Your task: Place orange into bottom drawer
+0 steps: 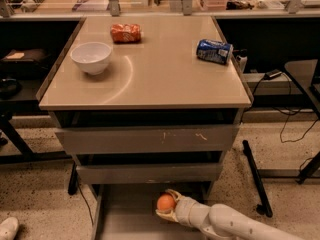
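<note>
The orange (165, 203) is a small round fruit held between my gripper's pale fingers. My gripper (168, 206) is shut on it and reaches in from the lower right, low over the bottom drawer (125, 219). That drawer is pulled open, a shallow grey tray with a flat floor, under the two closed drawer fronts. The orange sits over the tray's back right part, just below the middle drawer front (148, 173). Whether it touches the floor I cannot tell.
On the tan tabletop (150, 79) stand a white bowl (91, 57), a red-orange can and a blue can on its side (214, 51). The scratched upper drawer front (147, 139) is closed. A black stand leg (256, 176) lies at the right.
</note>
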Robot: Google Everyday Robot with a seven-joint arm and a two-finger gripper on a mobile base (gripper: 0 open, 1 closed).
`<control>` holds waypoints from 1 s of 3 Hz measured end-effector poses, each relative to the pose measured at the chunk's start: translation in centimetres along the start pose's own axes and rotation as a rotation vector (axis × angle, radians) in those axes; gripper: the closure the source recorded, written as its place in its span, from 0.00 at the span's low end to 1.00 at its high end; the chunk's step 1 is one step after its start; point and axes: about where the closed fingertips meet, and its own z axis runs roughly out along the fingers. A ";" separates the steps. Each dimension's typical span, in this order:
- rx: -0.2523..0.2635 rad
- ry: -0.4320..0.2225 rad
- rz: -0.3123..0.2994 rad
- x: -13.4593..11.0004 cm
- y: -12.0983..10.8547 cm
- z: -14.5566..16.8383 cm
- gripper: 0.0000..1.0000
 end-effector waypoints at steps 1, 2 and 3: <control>0.000 0.000 0.001 0.0 0.0 0.0 1.00; 0.030 0.035 0.047 3.1 -2.5 -1.0 1.00; 0.070 0.069 0.042 6.7 -6.8 -3.3 1.00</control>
